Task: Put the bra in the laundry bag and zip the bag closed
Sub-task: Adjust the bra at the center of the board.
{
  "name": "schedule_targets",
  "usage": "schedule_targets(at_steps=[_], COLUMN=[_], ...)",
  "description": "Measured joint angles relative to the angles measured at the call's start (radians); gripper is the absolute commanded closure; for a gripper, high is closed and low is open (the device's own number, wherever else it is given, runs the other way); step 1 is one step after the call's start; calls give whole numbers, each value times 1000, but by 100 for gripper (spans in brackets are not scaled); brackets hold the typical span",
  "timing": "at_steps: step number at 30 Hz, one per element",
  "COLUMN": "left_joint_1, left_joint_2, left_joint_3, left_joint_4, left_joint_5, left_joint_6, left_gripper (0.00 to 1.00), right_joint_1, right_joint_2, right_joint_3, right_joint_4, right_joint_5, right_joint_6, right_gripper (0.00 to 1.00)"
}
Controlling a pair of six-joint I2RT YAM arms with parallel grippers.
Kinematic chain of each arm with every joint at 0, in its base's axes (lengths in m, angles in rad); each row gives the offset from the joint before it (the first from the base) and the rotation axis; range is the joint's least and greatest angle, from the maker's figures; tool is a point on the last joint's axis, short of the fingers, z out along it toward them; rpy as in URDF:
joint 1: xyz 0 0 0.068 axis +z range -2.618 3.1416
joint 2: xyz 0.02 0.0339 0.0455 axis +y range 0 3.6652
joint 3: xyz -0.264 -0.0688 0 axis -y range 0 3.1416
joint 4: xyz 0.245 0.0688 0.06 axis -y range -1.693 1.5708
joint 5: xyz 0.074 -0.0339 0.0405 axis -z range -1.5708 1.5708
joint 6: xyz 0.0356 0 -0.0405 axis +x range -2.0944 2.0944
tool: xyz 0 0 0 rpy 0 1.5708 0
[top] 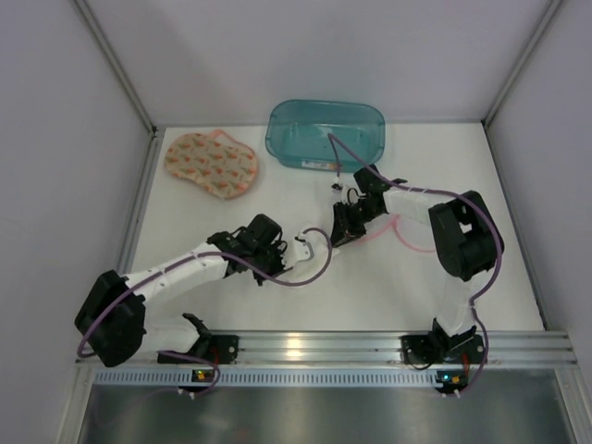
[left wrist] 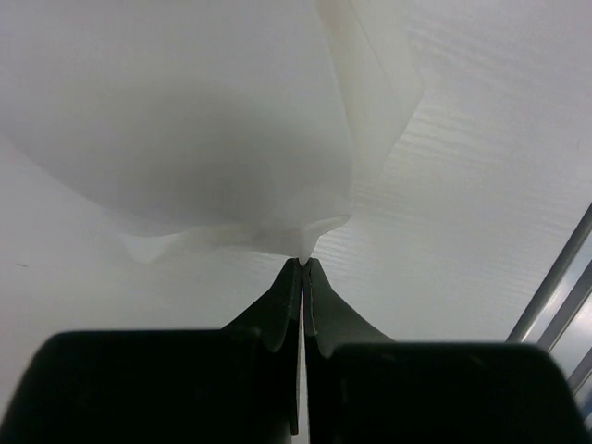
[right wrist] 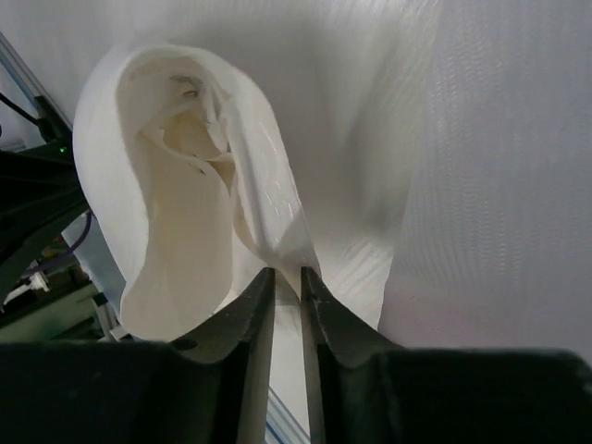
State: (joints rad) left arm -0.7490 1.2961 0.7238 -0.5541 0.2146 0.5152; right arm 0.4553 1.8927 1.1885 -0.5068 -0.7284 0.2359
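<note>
The left gripper [left wrist: 302, 264] is clenched on a fold of the white laundry bag [left wrist: 213, 139]. The right gripper [right wrist: 287, 277] pinches the bag's rim. The bra [top: 211, 165] lies well apart on the bench [top: 231, 301].

The left arm [top: 176, 270] and right arm [top: 418, 199] are bent inward. The left gripper [left wrist: 302, 263] is clamped on the laundry bag [left wrist: 203, 129]; the right gripper [right wrist: 287, 273] is pinched on its edge.
</note>
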Motion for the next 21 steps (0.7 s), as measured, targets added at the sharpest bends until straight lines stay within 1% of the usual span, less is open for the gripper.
schedule_targets(at_steps=[2,8,11,14,15,19,21], left_joint_1=[0,-3,-21,-40,-46,-72,-81], left_joint_2=[-34,-99,-105,-109,-114,-115,-113], left_joint_3=[34,139,137,99,74,5,5], left_joint_4=[-2,0,-3,-5,-6,-40,-51], left_joint_5=[11,82,117,145,149,130,114], left_joint_6=[-13,-46,-45,-32,-21,5,-3], left_gripper=[100,100,100,100,94,40,37], right_joint_1=[1,2,2,2,2,2,2], right_joint_2=[4,16,16,16,16,16,16], right_joint_3=[-5,-12,-12,-12,-13,-26,-32], right_joint_4=[5,20,26,32,35,45,47], right_joint_5=[-6,-26,-32,-36,-37,-37,-37], right_joint_6=[3,18,24,28,29,29,29], right_gripper=[90,93,94,95,95,96,97])
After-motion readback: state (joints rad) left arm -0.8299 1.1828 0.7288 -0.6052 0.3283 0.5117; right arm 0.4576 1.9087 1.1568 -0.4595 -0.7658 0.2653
